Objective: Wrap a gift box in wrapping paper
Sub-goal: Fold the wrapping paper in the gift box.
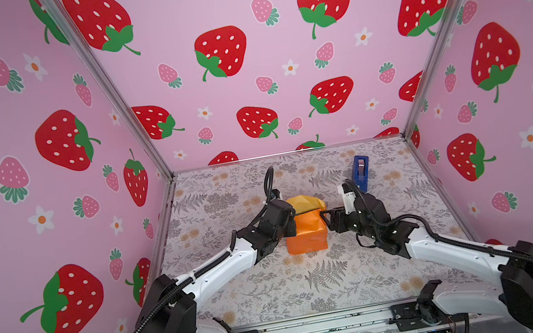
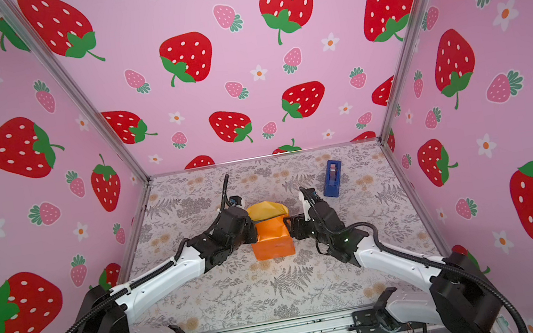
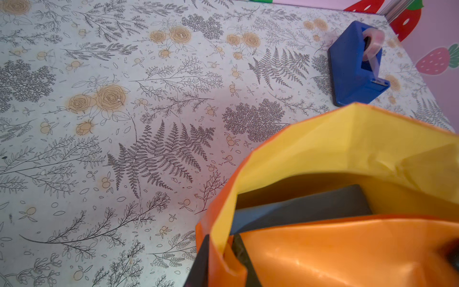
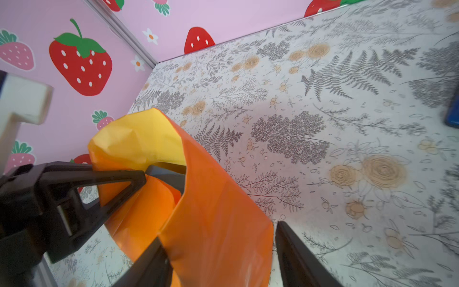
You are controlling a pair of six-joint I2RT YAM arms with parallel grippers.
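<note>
On the floral bench (image 1: 313, 277), the gift box (image 3: 298, 208) sits centrally inside an open-ended wrapping paper (image 1: 306, 237) sleeve (yellow lining showing), left gripper (image 3: 222, 263) pinching its rim, right gripper (image 4: 218, 236) wide astride one wall; end-folding seems in hand, needing flaps pressed flat.

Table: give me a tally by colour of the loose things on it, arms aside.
Orange: 1, the paper
Dark navy: 1, the box, inside the paper
Bright blue: 1, the tape dispenser
Total: 3
</note>
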